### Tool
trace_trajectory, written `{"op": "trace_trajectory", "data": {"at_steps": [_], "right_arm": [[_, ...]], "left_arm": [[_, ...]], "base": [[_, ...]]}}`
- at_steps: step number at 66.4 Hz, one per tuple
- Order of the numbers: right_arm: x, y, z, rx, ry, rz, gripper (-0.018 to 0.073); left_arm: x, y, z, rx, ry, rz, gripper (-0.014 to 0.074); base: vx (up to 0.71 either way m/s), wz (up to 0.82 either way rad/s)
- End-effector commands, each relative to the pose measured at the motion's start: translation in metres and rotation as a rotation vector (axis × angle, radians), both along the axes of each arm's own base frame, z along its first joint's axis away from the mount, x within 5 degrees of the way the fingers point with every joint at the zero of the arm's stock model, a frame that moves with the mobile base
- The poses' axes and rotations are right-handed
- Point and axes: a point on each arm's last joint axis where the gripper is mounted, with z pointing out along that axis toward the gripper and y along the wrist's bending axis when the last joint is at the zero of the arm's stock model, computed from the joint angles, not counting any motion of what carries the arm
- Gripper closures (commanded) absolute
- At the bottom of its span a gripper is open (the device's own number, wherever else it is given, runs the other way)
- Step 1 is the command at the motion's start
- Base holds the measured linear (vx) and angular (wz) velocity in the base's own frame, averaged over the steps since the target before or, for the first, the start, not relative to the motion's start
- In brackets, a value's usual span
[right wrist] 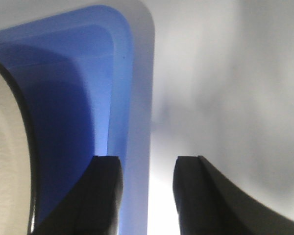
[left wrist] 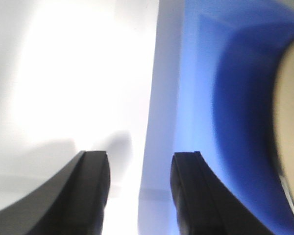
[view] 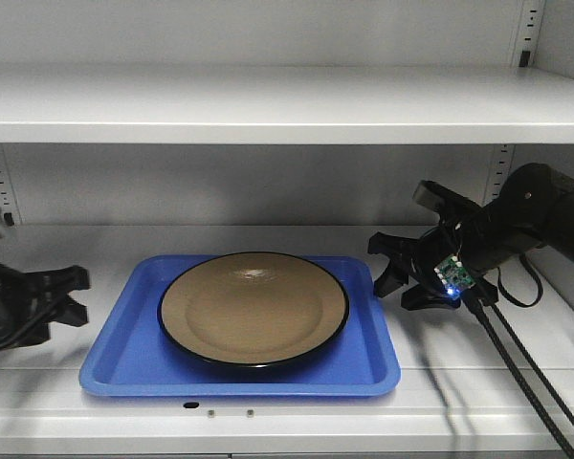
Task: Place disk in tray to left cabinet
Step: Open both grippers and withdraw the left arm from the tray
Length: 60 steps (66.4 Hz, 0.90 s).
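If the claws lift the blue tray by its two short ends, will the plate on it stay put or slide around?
The disk lies loose on the tray, nothing holding it, so it could slide if tilted. The low rim would probably stop it, though it leaves wide gaps at the tray's left and right ends. The tray looks like thin plastic and may flex slightly.

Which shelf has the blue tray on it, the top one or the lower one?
The lower shelf. The blue tray with the tan disk sits there, between the two grippers. The upper shelf shows nothing on it from here.
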Motion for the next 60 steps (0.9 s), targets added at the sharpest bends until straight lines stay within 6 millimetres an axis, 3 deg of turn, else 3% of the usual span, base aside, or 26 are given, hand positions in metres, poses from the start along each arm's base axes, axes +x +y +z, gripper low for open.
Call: {"op": "trace_trajectory", "data": {"at_steps": [1, 16, 28, 38, 49, 60], "right_arm": [[-0.009, -0.003, 0.045, 0.035, -0.142, -0.019, 0.0211], [-0.009, -0.003, 0.045, 0.035, -0.142, -0.019, 0.0211], [-0.009, -0.003, 0.045, 0.035, -0.142, -0.019, 0.0211], [-0.009, -0.003, 0.045, 0.035, -0.142, -0.019, 0.0211], [-0.009, -0.003, 0.045, 0.035, -0.142, -0.019, 0.0211], [-0.009, -0.003, 0.045, 0.035, -0.142, -0.019, 0.0211]], "left_arm": [[-0.037, 0.004, 0.036, -0.002, -0.228, 0.055, 0.0156], [-0.113, 0.019, 0.019, 0.075, -0.461, 0.156, 0.0240], [-0.177, 0.024, -0.005, 0.094, -0.562, 0.178, 0.0405], [-0.219, 0.029, -0.036, 0.298, -0.634, 0.107, 0.0575], [-0.251, 0.032, -0.072, 0.343, -0.680, 0.116, 0.0604], [-0.269, 0.034, -0.110, 0.350, -0.706, 0.144, 0.0604]], "base": [[0.00, 0.00], [0.00, 0.00], [0.00, 0.00], [0.00, 0.00], [0.00, 0.00], [0.00, 0.00]]}}
